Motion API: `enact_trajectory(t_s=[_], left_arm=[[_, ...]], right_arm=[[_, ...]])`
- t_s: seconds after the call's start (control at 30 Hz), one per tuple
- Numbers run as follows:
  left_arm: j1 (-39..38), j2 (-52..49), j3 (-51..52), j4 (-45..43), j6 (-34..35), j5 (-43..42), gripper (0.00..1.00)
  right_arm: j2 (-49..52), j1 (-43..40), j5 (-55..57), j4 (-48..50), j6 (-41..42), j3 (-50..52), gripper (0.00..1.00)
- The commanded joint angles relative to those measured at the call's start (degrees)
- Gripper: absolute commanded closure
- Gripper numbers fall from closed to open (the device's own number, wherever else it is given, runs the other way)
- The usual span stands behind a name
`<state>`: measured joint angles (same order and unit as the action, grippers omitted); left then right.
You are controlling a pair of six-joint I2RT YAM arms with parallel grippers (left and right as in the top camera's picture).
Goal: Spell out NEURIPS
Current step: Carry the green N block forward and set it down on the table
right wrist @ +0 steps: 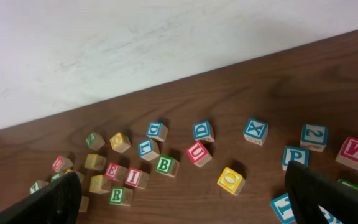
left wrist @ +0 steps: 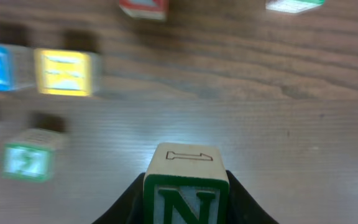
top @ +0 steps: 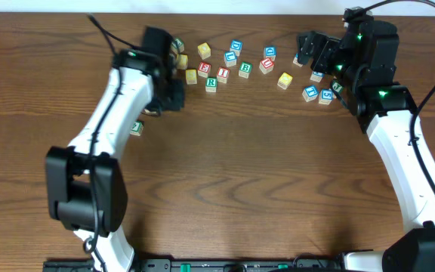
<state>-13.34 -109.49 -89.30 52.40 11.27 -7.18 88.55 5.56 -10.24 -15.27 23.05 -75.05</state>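
Note:
My left gripper is shut on a wooden block with a green N, held well above the table. In the overhead view the left gripper is at the left end of the block scatter. My right gripper is open and empty, raised over the scatter's right side. Loose blocks lie on the table: red E, red I, green R, red U and blue P.
Other letter blocks lie about: green B, yellow O, blue X, red M. A lone green block sits beside the left arm. A white wall borders the table's far edge.

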Motion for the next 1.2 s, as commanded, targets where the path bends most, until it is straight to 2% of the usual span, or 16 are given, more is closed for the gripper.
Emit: enact_trajectory(t_s=[0.0,0.33,0.97,1.17], left_arm=[[-2.40,-2.12,3.76,-3.89,4.57,0.17,0.79],[-6.29,-7.41,4.72,-14.10,6.64,0.17,0.78],[-7.96,-10.75,4.74,-12.04,6.62,1.14,0.78],[-7.96,-10.78,4.76,-12.63,6.58,3.89,0.73]], right_arm=[[-0.24,0.22,0.46,0.04,0.55,-0.81,0.01],[-0.24,0.22,0.46,0.04,0.72,-0.81,0.01],[-0.24,0.22,0.46,0.00,0.72,-0.81,0.01],[-0.24,0.24,0.46,0.00,0.72,-0.81,0.01]])
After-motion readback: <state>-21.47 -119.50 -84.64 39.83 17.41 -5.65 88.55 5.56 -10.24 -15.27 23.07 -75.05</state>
